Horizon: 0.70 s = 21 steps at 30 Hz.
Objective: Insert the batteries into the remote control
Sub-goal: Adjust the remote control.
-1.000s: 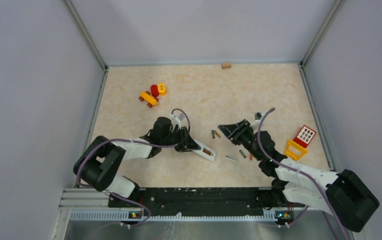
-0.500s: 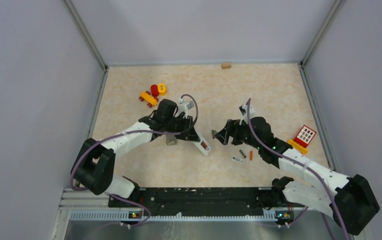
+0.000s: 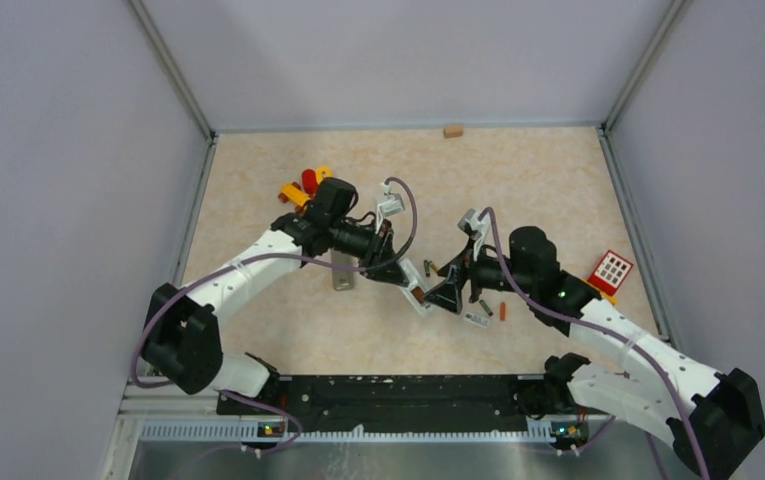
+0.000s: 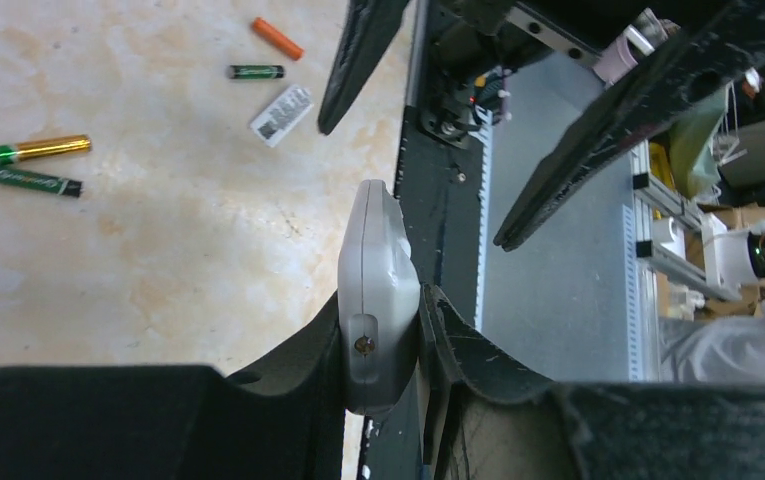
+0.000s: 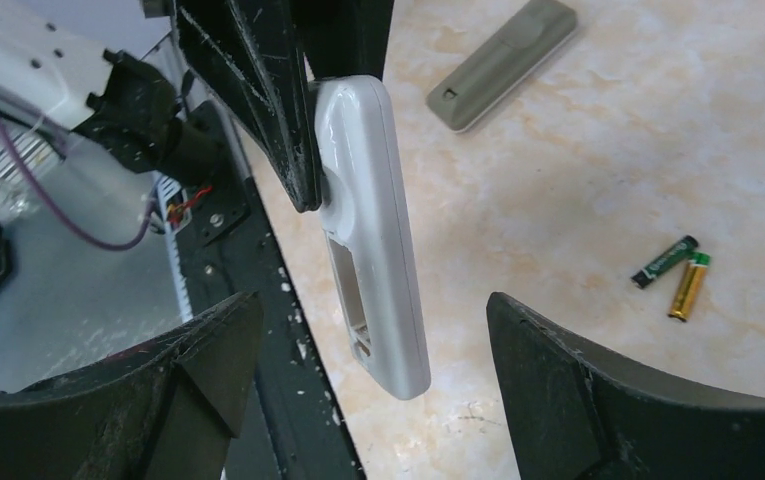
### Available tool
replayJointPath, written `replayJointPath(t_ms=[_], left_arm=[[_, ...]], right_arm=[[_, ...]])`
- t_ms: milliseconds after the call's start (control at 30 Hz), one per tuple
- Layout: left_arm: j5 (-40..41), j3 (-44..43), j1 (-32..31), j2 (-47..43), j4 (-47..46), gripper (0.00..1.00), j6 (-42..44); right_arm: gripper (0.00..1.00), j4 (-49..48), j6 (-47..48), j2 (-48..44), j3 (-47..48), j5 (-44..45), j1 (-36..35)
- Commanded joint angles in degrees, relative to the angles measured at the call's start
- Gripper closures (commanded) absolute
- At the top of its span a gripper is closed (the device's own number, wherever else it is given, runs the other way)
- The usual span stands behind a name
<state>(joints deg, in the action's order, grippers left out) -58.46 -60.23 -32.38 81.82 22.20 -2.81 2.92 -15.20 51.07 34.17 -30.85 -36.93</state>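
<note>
My left gripper (image 3: pixel 390 266) is shut on the upper end of a white remote (image 3: pixel 415 291) and holds it off the table, slanting down to the right. In the left wrist view the remote (image 4: pixel 378 270) is clamped between the fingers. My right gripper (image 3: pixel 452 296) is open; in the right wrist view (image 5: pixel 373 315) its jaws straddle the remote's free end (image 5: pixel 383 300) without touching, and the empty battery bay shows. Two batteries (image 3: pixel 429 267) lie side by side, one dark (image 5: pixel 664 262), one gold-orange (image 5: pixel 689 285). A dark battery (image 3: pixel 485 307) and an orange one (image 3: pixel 502 311) lie further right.
A grey remote lies on the table under the left arm. A small white tag (image 3: pixel 475 318) lies by the right gripper. Red-yellow toy blocks (image 3: pixel 308 186) sit at back left, a red-white toy (image 3: pixel 610 270) at right, and a wooden block (image 3: pixel 453 130) by the back wall.
My left gripper has carried the remote up and to the right. My right gripper has risen and turned, open, around the remote's free end. The grey remote came into view.
</note>
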Motion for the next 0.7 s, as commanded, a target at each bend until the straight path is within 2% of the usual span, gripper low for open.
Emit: replayJointPath(t_ms=[0, 233, 333, 367, 433, 500, 533, 600, 667], left_arm=[[-8.0, -2.9, -0.6, -4.0, 1.4, 1.0, 6.2], [-9.7, -4.3, -0.7, -5.5, -1.7, 1.0, 3.1], [-10.6, -3.9, -0.6, -6.5, -5.2, 0.96, -0.8], [-10.5, -3.6, -0.6, -7.0, -6.8, 0.91, -2.3], [-9.2, -2.8, -0.5, -7.9, -10.8, 0.72, -6.5], [-7.8, -1.2, -0.5, -8.8, -18.7, 0.45, -13.8], [-6.8, 0.0, -0.5, -9.2, -24.5, 0.39, -19.5], [-2.2, 3.4, -0.6, -9.9, -38.6, 0.34, -32.4], [2.1, 6.9, -0.5, -9.9, -51.4, 0.34, -45.1]], right_arm=[[0.16, -1.4, 2.2, 0.7, 2.7, -10.3, 0.3], [0.38, -3.4, -0.5, 4.2, 4.8, -18.7, 0.3], [0.57, -6.0, -2.3, 4.1, 4.9, -19.2, 0.3], [0.68, -7.3, -3.2, 4.1, 4.8, -19.2, 0.3], [0.87, -10.6, -5.9, 3.8, 4.5, -19.1, 0.3], [0.97, -14.4, -9.0, 3.5, 3.9, -16.9, 0.3], [1.0, -16.2, -10.7, 3.4, 3.6, -15.5, 0.3], [1.0, -20.9, -14.8, 3.4, 2.7, -13.5, 0.3], [1.0, -26.8, -19.7, 3.5, 1.3, -12.5, 0.3]])
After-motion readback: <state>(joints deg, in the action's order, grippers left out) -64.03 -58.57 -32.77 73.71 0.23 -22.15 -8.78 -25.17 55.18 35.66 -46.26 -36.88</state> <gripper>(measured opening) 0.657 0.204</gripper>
